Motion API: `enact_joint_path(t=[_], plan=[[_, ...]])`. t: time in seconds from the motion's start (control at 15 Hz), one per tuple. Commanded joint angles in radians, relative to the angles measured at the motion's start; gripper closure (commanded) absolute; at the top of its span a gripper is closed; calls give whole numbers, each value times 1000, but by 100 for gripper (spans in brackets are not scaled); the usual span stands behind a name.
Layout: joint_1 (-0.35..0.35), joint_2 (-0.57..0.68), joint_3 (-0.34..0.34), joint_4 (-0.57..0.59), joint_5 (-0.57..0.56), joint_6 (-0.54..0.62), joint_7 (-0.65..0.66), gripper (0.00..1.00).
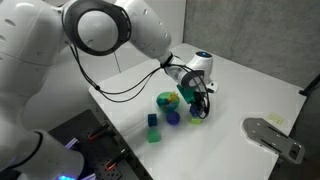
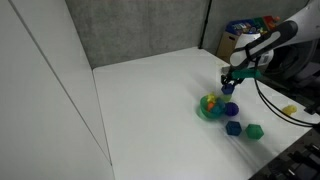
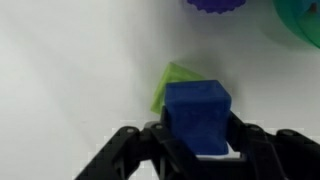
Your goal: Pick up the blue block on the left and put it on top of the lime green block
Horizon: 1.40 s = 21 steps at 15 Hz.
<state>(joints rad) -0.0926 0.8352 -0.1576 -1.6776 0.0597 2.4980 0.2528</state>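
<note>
In the wrist view my gripper point(image 3: 198, 140) is opening around the dark blue block point(image 3: 198, 112), which sits between the two black fingers. The lime green block point(image 3: 174, 83) lies on the white table just below and behind the blue block, partly hidden by it; only its upper left corner shows. I cannot tell whether the two blocks touch. In both exterior views the gripper point(image 1: 197, 103) point(image 2: 229, 88) hangs low over the table beside the cluster of toys.
A green-teal bowl point(image 1: 166, 100) point(image 2: 210, 108) with yellow pieces stands close to the gripper. A rounded blue-violet piece point(image 1: 173, 117) point(image 2: 230, 110), a teal-blue block point(image 1: 153, 120) point(image 2: 233, 128) and a darker green block point(image 1: 154, 135) point(image 2: 255, 131) lie nearby. A grey object point(image 1: 272, 135) is further off.
</note>
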Motion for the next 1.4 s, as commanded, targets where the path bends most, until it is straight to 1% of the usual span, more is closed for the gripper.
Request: enact_joint_path(t=[0.0,0.07,0.13,0.2,0.6,0.8,1.13,1.33], plan=[[13,-21,-1,0,1,-7,6,17],[19,-36,-3,-13,-2,2,7,11],[23,-56,-2,-31,-2,13,3,2],[29,-78,-1,-50,-3,23,2,0],[61,-250,32,-183,-8,27,-44,0],[74,-361,59,-287,-18,11,-92,0],[88,-548,76,-453,-47,-43,-140,0],[92,-666,78,-528,-80,-110,-141,0]])
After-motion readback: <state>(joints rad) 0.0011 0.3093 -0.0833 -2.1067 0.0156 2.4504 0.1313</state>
